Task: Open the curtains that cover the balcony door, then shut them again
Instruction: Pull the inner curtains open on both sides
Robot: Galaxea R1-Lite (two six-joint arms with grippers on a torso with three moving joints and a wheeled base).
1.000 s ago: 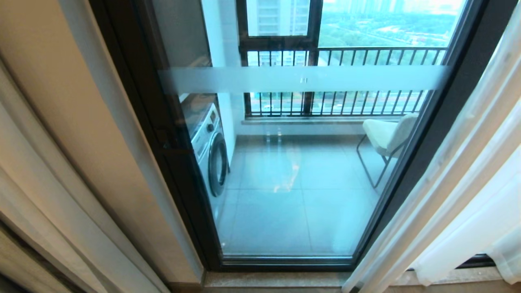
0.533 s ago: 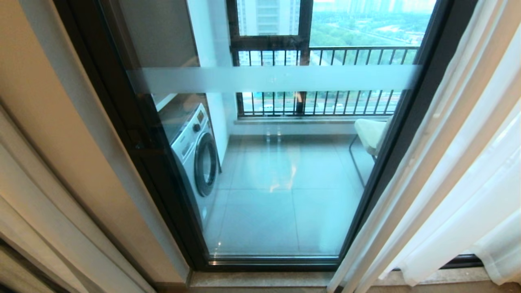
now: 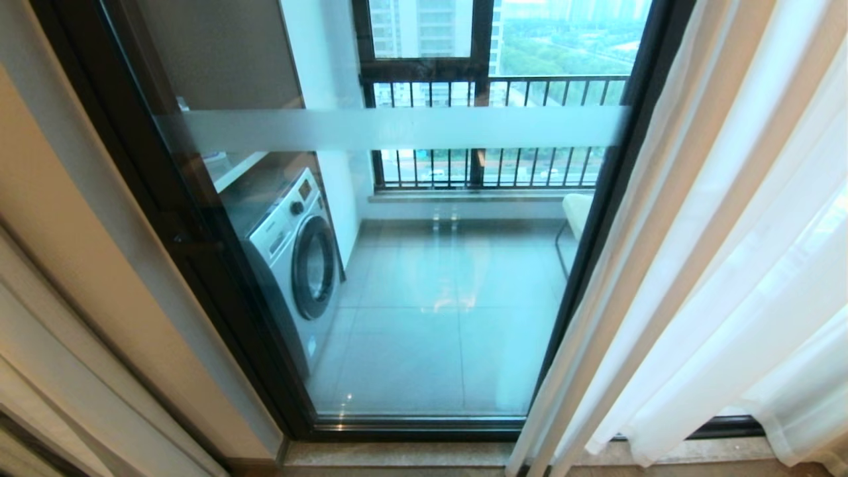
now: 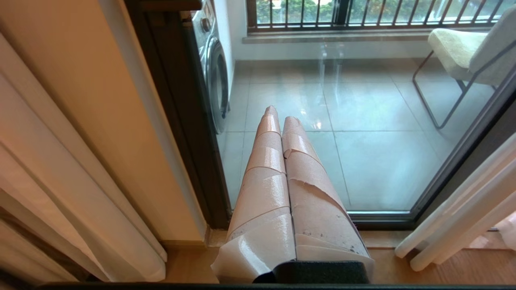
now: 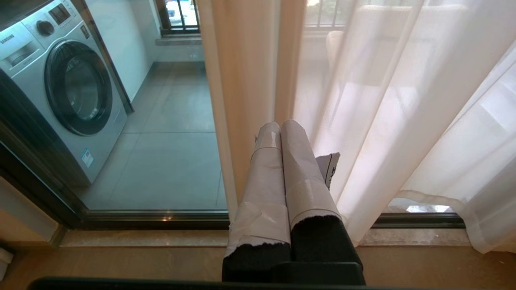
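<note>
Curtains [image 3: 715, 252] are pulled apart right now, so that's where things stand, but starting from the grippers: the left gripper [image 4: 279, 114] has its two tape-wrapped fingers [image 4: 268, 161] pressed flat together with nothing between them, and it's just hanging in the air in front of the glass, not touching anything. Same deal with the right gripper [image 5: 278, 125], fingers [image 5: 300, 161] together and empty, with its tips right in front of the inner edge of the right-hand curtain panel; can't really tell if they brush the fabric or sit just short of it. Neither arm shows up in the head view at all. Moving outward, the right panel is sheer white with cream-beige folds, bunched to the right side, and its wavy hem hangs just above the stone sill [image 3: 411, 454]. There's another beige panel gathered far over on the left [image 3: 86, 278], next to the door frame. Between them the balcony door [image 3: 424, 278] is fully uncovered: dark frame, big glass pane, and a frosted white band [image 3: 397, 129] running across it. Through the glass you can see a front-loading washing machine [image 3: 291, 258] on the left of the balcony, grey floor tiles [image 3: 430, 344], a pale chair [image 4: 463, 50] on the right partly hidden behind the frame, and a black-barred railing [image 3: 490, 165] at the back with trees and buildings beyond it.
</note>
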